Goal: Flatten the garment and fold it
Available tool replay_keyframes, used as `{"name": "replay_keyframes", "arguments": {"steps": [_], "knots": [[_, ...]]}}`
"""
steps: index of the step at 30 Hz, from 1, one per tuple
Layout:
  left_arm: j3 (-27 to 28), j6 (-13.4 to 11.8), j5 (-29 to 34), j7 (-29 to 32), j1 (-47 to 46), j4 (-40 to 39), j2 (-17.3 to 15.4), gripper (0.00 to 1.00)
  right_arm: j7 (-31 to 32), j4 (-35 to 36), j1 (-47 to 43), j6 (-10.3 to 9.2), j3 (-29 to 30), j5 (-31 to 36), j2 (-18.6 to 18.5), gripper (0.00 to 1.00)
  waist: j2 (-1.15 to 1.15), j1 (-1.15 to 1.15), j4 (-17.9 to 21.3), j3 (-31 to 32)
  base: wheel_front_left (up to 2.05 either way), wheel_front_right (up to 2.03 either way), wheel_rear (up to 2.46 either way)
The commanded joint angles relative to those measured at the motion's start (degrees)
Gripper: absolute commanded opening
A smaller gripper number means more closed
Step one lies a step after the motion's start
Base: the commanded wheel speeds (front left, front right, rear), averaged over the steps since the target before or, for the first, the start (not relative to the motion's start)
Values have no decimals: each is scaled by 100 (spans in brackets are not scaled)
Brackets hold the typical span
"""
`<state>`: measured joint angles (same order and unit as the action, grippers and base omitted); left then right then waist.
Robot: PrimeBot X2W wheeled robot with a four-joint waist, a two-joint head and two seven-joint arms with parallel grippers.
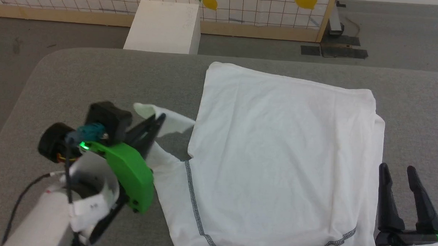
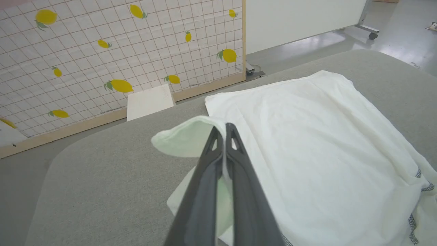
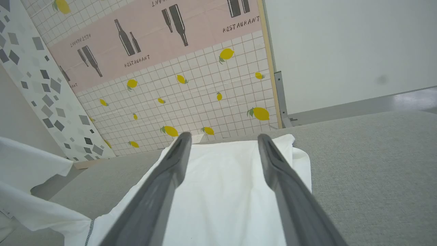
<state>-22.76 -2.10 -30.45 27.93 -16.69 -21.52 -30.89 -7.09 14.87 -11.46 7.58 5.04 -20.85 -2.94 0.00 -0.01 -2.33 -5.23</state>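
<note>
Garment [image 1: 276,158] lies spread on the grey table [image 1: 95,77], a broad white panel with dark seam stitching showing along its 6 o'clock edge. Over at its 9 o'clock, the left gripper [image 1: 161,117] has its fingers pinched tight on the sleeve [image 1: 174,121], cuff flopping over the tips, lifted off the table. Right gripper [image 1: 397,168] sits at the garment's 4 o'clock edge, fingers spread wide, holding nothing. A white box [image 1: 164,26] stands beyond the table at 11 o'clock.
</note>
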Motion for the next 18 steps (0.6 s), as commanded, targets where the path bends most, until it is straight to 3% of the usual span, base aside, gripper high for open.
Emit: {"name": "replay_keyframes", "arguments": {"steps": [1, 7, 18], "knots": [[-197, -76, 229, -100, 101, -66, 155, 0, -23, 3, -52, -9, 12, -29, 6, 100, 0, 1, 1, -9, 0, 0, 0], [-1109, -201, 1043, -430, 67, 99, 767, 0, 20, 34, -41, -9, 26, 9, 6, 100, 0, 1, 16, -47, 0, 0, 0], [-2630, 49, 1646, -1109, 86, 1243, 1929, 0, 74, 85, -65, -9, 38, 41, 6, 100, 0, 1, 54, -174, 0, 0, 0]]}}
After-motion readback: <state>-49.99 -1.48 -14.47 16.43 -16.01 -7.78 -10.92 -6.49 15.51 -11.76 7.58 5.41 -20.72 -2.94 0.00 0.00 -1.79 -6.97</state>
